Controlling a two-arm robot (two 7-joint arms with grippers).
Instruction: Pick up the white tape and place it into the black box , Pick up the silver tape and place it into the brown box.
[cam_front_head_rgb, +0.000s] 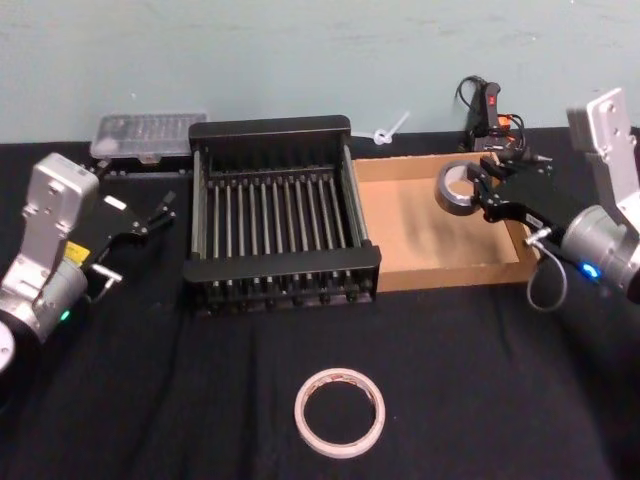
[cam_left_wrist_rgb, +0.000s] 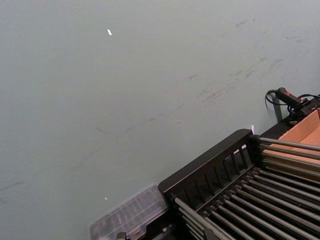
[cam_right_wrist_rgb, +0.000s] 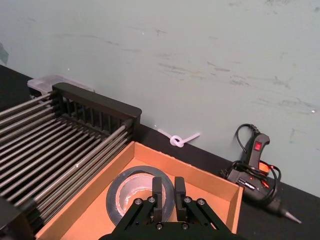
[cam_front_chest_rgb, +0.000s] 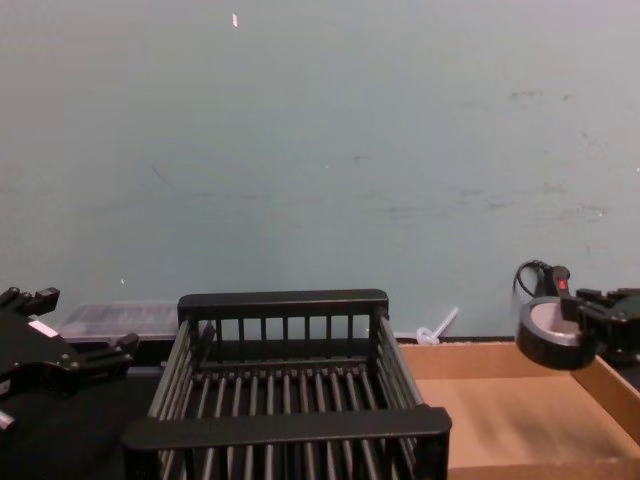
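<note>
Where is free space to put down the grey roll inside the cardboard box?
The tan cardboard tray has bare floor next to the black slatted crate. It is crowded by its far right wall, where the right hand holds the grey-silver tape roll.

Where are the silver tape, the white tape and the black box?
silver tape (cam_front_head_rgb: 455, 187), head view, on its grey outer band, held by the right gripper (cam_front_head_rgb: 483, 190) above the brown box (cam_front_head_rgb: 440, 272)
white tape (cam_front_head_rgb: 339, 411), head view, on its flat ring face
black box (cam_front_head_rgb: 280, 262), head view, on its near rim

Black box (cam_front_head_rgb: 283, 210) left of brown box (cam_front_head_rgb: 440, 245).
</note>
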